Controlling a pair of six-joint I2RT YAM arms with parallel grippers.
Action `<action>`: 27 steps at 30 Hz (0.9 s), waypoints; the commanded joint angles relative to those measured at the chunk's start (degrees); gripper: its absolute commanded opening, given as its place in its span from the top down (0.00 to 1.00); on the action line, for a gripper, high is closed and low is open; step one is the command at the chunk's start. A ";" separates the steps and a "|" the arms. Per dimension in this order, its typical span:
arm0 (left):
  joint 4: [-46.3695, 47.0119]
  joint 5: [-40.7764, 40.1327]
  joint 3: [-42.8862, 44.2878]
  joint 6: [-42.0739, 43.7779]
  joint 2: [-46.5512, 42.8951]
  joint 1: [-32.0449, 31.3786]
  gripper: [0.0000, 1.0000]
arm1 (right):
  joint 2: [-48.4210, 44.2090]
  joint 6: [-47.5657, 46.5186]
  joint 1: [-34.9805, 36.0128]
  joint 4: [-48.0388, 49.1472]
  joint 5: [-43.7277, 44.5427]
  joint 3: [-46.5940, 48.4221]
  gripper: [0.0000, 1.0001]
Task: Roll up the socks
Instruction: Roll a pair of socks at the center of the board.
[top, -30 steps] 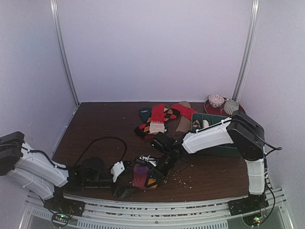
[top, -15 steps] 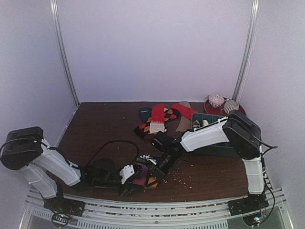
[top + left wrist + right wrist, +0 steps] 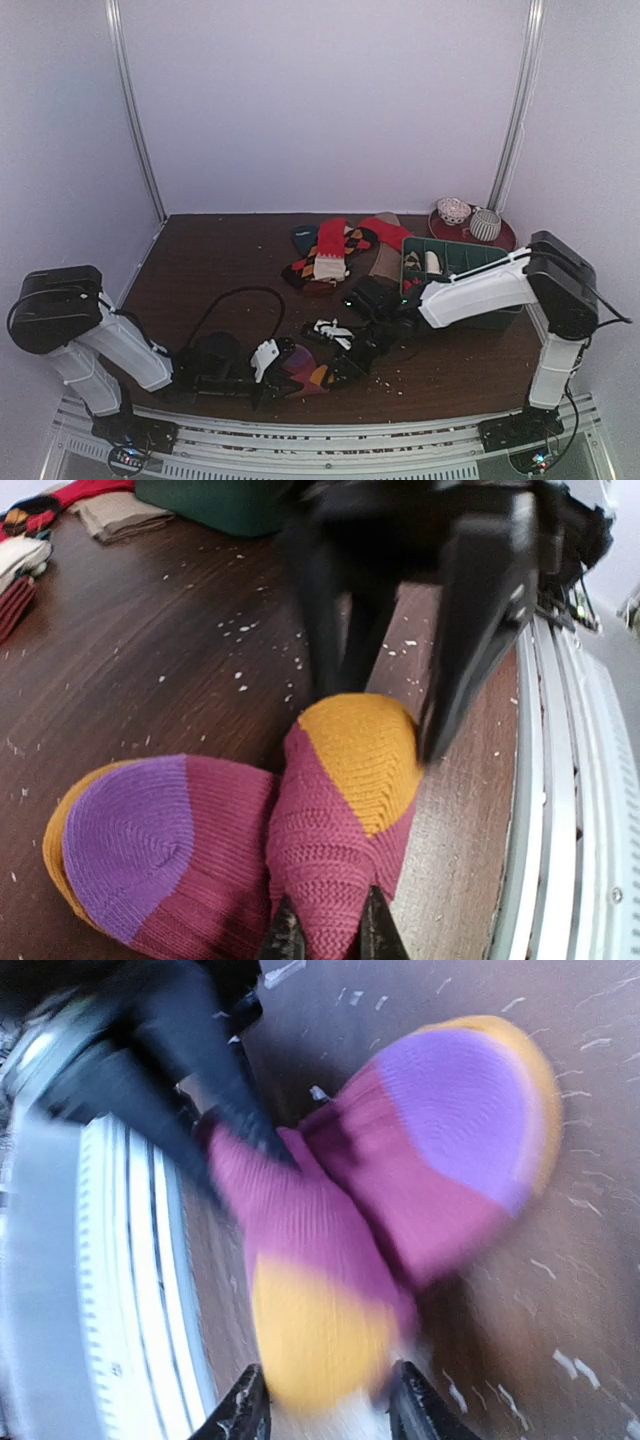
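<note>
At the near left of the worktop (image 3: 220,260) the left arm lies low, a black cable (image 3: 235,295) looping behind it. The left gripper (image 3: 328,940) has its jaws clenched on the maroon edge of the sock (image 3: 330,820), which lies flat near the front edge, just left of centre. It shows a purple patch rimmed in yellow on one lobe and a yellow patch on the other. The right gripper (image 3: 328,1370) faces the left one from the far side of the sock, its jaws released and spread astride the yellow end; the right wrist view is blurred. White specks dot the wood around it. Farther back lies a pile of socks (image 3: 335,250), then a green bin (image 3: 445,245), and at far right a red plate (image 3: 505,235) bearing a bowl and a cup
</note>
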 commanded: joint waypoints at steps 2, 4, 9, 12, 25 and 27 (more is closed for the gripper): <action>0.59 3.69 -4.49 -11.75 4.91 1.30 1.00 | -16.65 -9.07 -0.04 29.60 12.63 -19.13 0.56; 1.61 5.18 -4.24 -13.46 7.09 1.34 1.00 | -19.87 -12.42 1.01 38.02 13.33 -25.03 0.53; 4.01 7.67 -3.98 -16.06 10.59 1.31 1.00 | -17.57 -18.46 3.56 37.62 12.32 -25.21 0.52; 3.66 7.85 -3.78 -16.14 10.70 1.32 1.00 | -14.84 -20.16 5.43 38.14 13.28 -24.14 0.52; 3.21 8.33 -3.63 -15.87 11.24 1.31 1.00 | -3.34 -22.04 6.08 31.10 10.58 -17.07 0.53; 3.45 8.58 -3.38 -15.66 11.53 1.31 1.00 | -1.87 -21.72 6.11 31.14 10.44 -16.17 0.53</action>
